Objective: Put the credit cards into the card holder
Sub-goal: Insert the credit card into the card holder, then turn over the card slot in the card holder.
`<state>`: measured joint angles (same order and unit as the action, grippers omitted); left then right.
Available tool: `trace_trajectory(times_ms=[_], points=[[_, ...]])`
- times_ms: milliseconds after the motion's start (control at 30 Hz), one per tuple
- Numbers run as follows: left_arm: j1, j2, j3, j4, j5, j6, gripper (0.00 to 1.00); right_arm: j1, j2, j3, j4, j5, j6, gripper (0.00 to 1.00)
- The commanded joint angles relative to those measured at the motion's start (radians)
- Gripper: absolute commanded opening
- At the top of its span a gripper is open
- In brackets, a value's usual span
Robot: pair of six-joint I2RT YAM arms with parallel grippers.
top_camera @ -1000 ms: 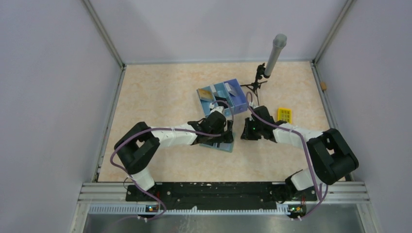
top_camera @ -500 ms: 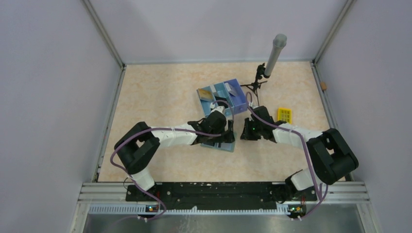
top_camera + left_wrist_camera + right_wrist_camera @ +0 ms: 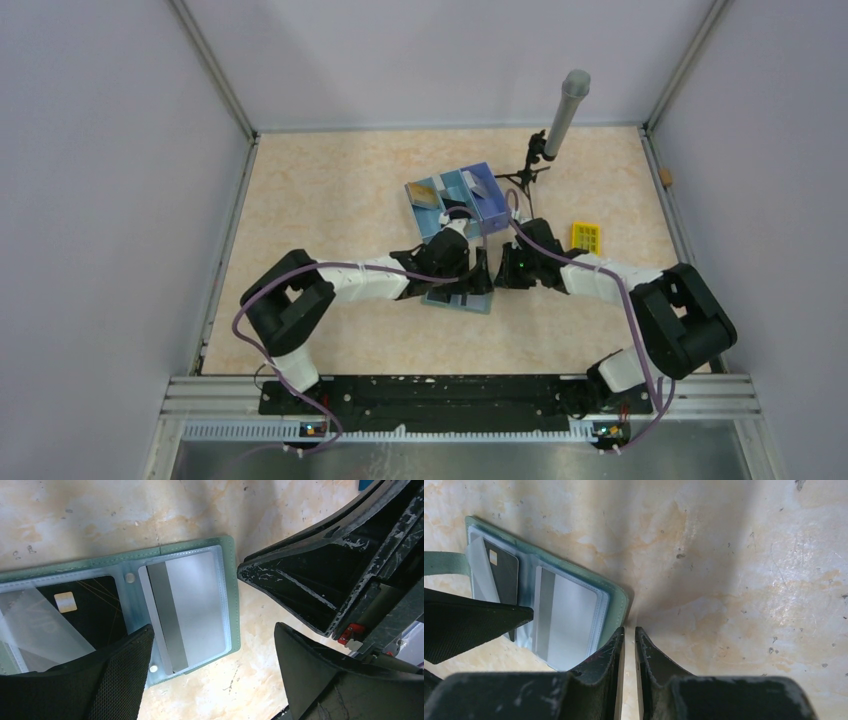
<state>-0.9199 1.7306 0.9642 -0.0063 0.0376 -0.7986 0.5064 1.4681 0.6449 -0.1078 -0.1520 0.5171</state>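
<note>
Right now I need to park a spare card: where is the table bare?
Bare: the table left of the blue tray, and the near strip between card holder and arm bases. Crowded: the middle, where left gripper and right gripper meet at the holder, and around the stand and yellow piece.

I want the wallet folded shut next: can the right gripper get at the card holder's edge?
Probably yes: the right gripper sits right at the card holder's edge, nothing between them.
</note>
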Motion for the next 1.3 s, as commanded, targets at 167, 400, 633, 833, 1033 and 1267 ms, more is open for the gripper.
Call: trace_trajectory(times_ms=[167,400,633,833,1033,1267], points=[[-0.008,-0.04,0.022,0.014,-0.019,0.024,0.91,0.014,-0.028,-0.004,-0.086,0.053,0.006,0.14],[0.006,-0.189,-0.008,-0.094,-0.1,0.083,0.96,0.015,-0.129,-0.02,-0.1,0.02,0.043,0.25],[0.105,-0.255,-0.123,-0.126,-0.139,0.083,0.96,0.038,-0.17,-0.081,0.037,-0.101,0.132,0.26],[0.165,-0.278,-0.187,-0.103,-0.117,0.086,0.96,0.06,-0.102,-0.103,0.158,-0.162,0.188,0.23],[0.177,-0.275,-0.216,-0.058,-0.089,0.084,0.92,0.066,-0.051,-0.114,0.219,-0.166,0.226,0.2],[0.179,-0.229,-0.208,-0.037,-0.072,0.084,0.83,0.067,-0.019,-0.112,0.199,-0.127,0.242,0.18]])
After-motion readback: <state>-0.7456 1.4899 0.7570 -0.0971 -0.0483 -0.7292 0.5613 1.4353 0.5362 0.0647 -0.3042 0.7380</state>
